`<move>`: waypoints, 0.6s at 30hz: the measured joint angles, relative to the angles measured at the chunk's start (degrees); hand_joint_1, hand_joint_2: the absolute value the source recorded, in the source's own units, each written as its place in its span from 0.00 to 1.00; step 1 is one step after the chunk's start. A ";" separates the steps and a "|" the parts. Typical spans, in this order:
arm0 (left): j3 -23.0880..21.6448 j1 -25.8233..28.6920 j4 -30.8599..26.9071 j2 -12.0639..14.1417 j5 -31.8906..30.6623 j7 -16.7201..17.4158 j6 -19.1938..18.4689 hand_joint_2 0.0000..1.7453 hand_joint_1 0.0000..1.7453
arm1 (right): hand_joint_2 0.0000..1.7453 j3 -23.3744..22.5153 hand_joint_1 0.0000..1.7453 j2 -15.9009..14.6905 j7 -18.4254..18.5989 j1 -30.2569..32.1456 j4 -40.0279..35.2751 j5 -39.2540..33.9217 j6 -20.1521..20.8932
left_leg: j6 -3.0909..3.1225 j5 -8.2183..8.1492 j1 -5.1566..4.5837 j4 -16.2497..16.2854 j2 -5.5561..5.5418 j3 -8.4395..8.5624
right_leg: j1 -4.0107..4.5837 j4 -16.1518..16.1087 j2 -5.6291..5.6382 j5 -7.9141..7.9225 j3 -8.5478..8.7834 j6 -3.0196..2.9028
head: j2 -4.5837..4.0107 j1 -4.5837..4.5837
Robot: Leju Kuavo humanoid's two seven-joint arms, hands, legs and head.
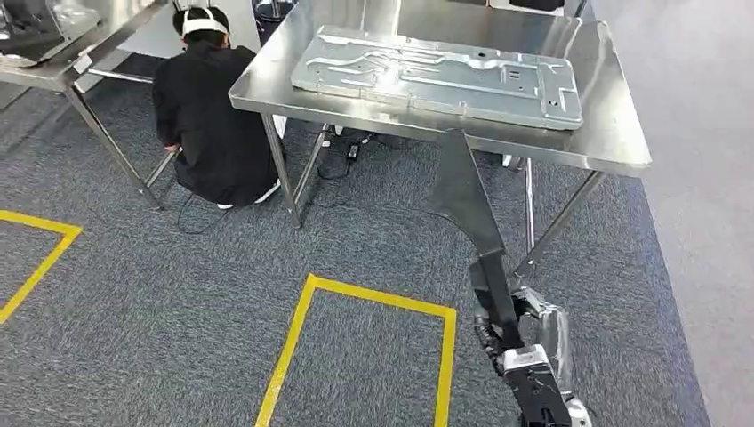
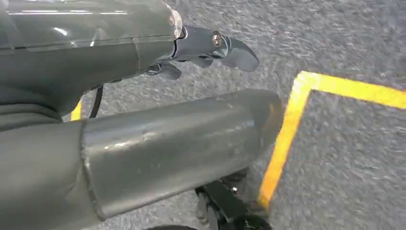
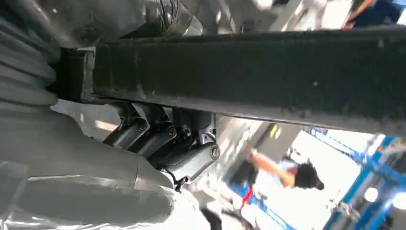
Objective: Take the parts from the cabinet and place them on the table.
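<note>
We grip a long dark part [image 1: 469, 206] in our right hand [image 1: 525, 356], fingers [image 3: 167, 143] curled around its lower end. Its long axis runs from the hand up toward 11 o'clock, the broad tip reaching the steel table's [image 1: 613, 142] near edge. Our left hand [image 2: 201, 50] hangs over carpet holding nothing, fingers loosely apart.

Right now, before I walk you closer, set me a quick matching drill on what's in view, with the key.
Things:
1. dark metal part
2. flat silver panel
3. person in black
4. yellow tape

States:
A. crouched beside the table leg
B. lying on the steel table
C. marking a box on the carpet
D. held upright by the right hand

Pairs: 1-D, 2-B, 3-A, 4-C
</note>
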 joint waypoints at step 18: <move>-0.11 -0.35 0.06 1.09 -2.93 0.87 -0.74 0.00 0.00 | 1.00 -6.99 1.00 -2.40 9.57 -5.68 4.00 29.82 2.16 | -0.63 4.79 -0.18 1.64 -0.08 -8.17 | -0.85 -2.60 0.68 -3.83 7.86 0.46 | 0.00 0.28</move>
